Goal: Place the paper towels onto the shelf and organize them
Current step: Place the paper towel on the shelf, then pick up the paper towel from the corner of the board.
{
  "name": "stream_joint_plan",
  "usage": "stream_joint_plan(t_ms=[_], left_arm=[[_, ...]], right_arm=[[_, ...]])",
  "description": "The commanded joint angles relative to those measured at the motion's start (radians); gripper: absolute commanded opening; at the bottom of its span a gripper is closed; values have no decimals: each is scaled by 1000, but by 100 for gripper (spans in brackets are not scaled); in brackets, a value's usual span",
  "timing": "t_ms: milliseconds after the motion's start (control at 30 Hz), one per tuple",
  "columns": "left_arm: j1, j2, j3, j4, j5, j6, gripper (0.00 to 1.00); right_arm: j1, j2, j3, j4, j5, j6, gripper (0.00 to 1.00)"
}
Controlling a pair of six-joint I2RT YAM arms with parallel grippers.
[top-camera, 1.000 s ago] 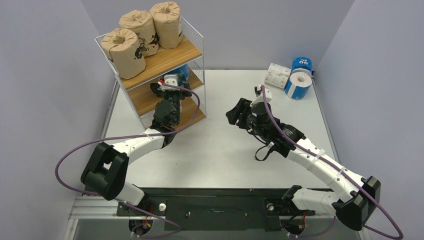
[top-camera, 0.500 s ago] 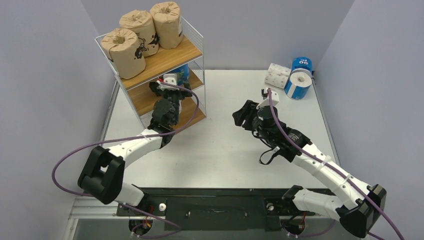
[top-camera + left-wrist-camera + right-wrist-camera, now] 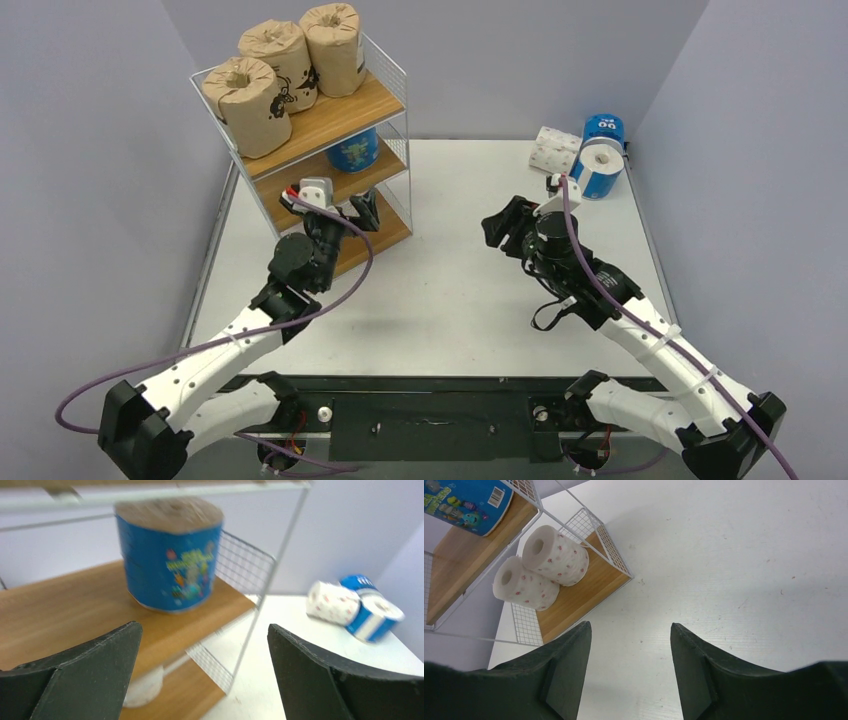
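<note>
Blue glossy roll (image 3: 169,562) upright on wooden board of wire shelf (image 3: 70,607), left pincer (image 3: 203,627) spread empty before it, right pincer (image 3: 630,626) apart above tabletop (image 3: 749,580).

Straight ahead of the left pincer (image 3: 202,626) a blue roll (image 3: 170,560) blocks the middle board of the shelf (image 3: 60,610); bare board lies ahead to the pincer's left, a wire corner post (image 3: 272,575) to its right. Ahead of the right pincer (image 3: 630,625) is bare counter (image 3: 734,580); two white rolls (image 3: 556,555) fill the bottom board to its left
</note>
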Motion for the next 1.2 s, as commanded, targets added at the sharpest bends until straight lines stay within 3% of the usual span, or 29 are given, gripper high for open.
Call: stream_joint_plan(t_ms=[0, 200, 433, 567, 767, 1000, 1167], left_arm=[[-91, -105, -44, -187, -6, -34, 96], [-197, -204, -45, -373, 19, -60, 96], [-323, -298, -90, -449, 21, -110, 96], [-411, -234, -78, -491, 45, -168, 96], [-590, -88, -66, -454, -93, -200, 96], [-598, -30, -80, -496, -270, -429, 96], [-593, -29, -64, -669, -378, -687, 96]], right_arm=[[-10, -25, 2, -18, 32, -16, 55], [-23, -68, -15, -55, 84, -25, 58], [-93, -37, -29, -142, 114, 13, 70], [-178, 11, -56, -150, 90, 77, 72], [-346, 57, -86, -98, 50, 176, 73], [-524, 87, -69, -70, 33, 219, 73], [-616, 176, 20, -49, 80, 231, 73]])
